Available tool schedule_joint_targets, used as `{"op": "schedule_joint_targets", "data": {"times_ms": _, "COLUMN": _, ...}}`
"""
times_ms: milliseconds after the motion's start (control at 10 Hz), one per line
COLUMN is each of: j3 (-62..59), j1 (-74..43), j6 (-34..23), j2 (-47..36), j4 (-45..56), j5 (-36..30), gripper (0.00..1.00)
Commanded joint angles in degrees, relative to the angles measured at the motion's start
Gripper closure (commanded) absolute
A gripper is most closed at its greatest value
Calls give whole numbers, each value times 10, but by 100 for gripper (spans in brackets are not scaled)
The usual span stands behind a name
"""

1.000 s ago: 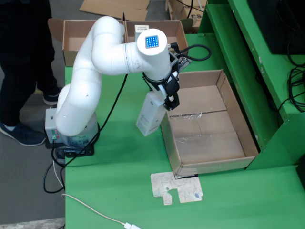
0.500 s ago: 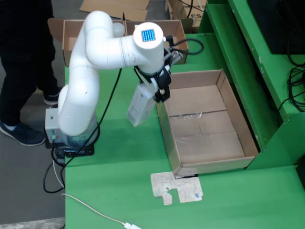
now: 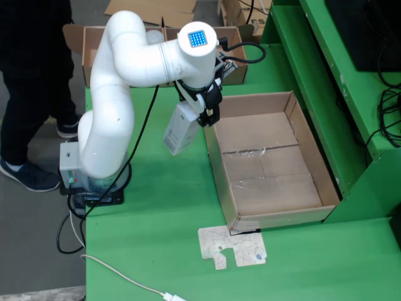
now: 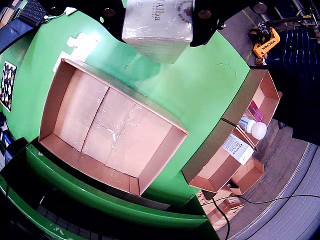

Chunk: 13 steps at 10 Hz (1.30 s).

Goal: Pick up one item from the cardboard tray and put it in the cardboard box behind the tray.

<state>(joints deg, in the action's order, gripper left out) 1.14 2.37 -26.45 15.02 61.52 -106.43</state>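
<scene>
Side view: we see the gripper (image 3: 202,113) clamped on a white carton (image 3: 177,128), held in the air.
From the view riding on the gripper, we find the carton (image 4: 159,22) over green table (image 4: 210,85), between the empty tray (image 4: 50,100) and the cardboard box (image 4: 227,165) holding a white bottle (image 4: 254,128).

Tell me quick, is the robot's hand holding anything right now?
Hand: closed on a white packet, carried in the air above the green table, beside the big cardboard tray.
</scene>
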Motion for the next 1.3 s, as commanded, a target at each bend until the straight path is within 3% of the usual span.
{"op": "schedule_joint_targets", "data": {"times_ms": 0, "j3": -11, "j1": 41, "j6": 42, "j2": -25, "j4": -3, "j5": -5, "gripper": 100}}
{"op": "schedule_joint_targets", "data": {"times_ms": 1200, "j3": -11, "j1": 138, "j6": 137, "j2": -73, "j4": 9, "j5": 8, "gripper": 100}}
